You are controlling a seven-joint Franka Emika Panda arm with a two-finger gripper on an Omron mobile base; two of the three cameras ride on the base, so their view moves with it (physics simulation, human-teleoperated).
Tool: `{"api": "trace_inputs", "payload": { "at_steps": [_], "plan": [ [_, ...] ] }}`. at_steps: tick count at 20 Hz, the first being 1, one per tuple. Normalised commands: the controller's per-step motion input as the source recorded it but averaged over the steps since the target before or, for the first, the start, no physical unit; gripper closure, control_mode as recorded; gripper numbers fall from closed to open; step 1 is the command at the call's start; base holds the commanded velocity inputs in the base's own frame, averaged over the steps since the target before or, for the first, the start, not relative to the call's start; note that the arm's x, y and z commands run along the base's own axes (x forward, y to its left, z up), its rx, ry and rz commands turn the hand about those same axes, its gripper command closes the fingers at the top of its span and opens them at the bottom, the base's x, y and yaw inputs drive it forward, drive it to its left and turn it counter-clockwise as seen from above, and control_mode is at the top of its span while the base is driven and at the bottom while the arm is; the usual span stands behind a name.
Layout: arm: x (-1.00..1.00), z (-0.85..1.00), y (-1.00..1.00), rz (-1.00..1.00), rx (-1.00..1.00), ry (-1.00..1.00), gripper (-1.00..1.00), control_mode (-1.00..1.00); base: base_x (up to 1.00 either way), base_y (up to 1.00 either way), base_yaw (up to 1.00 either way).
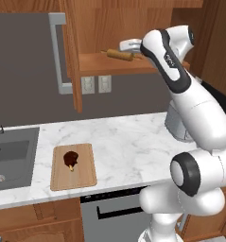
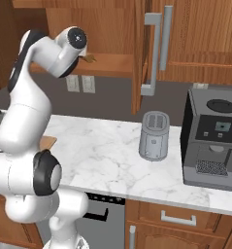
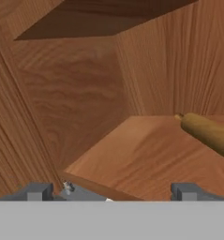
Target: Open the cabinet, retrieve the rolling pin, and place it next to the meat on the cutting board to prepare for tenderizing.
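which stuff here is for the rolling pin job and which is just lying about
For the job:
cabinet, open
rolling pin, on its shelf
meat
cutting board
gripper, open, at the shelf

Lying about:
toaster
coffee machine
sink

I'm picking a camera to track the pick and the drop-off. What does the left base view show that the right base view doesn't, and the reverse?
Left base view alone: the meat lying on the cutting board, a sink, and the rolling pin nearly whole on the shelf of the open cabinet. Right base view alone: a coffee machine. Both share the marble counter, the open cabinet doors, the wall outlets and the arm reaching up to the shelf.
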Motion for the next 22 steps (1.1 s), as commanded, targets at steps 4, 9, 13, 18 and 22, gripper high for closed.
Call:
{"api": "trace_inputs", "payload": {
  "at_steps": [4, 9, 13, 18, 22],
  "plan": [
    [0.18, 0.00, -0.36, 0.02, -0.08, 0.00, -1.00, -1.00, 0.00, 0.00, 0.00],
    [0.20, 0.00, -0.30, 0.02, -0.09, 0.00, -1.00, -1.00, 0.00, 0.00, 0.00],
    [0.18, 0.00, -0.24, 0.02, -0.09, 0.00, -1.00, -1.00, 0.00, 0.00, 0.00],
    [0.20, 0.00, -0.17, 0.01, -0.11, 0.00, -1.00, -1.00, 0.00, 0.00, 0.00],
    [0.19, -0.07, -0.07, 0.00, -0.13, -0.02, -1.00, -1.00, 0.00, 0.00, 0.00]
  ]
}}
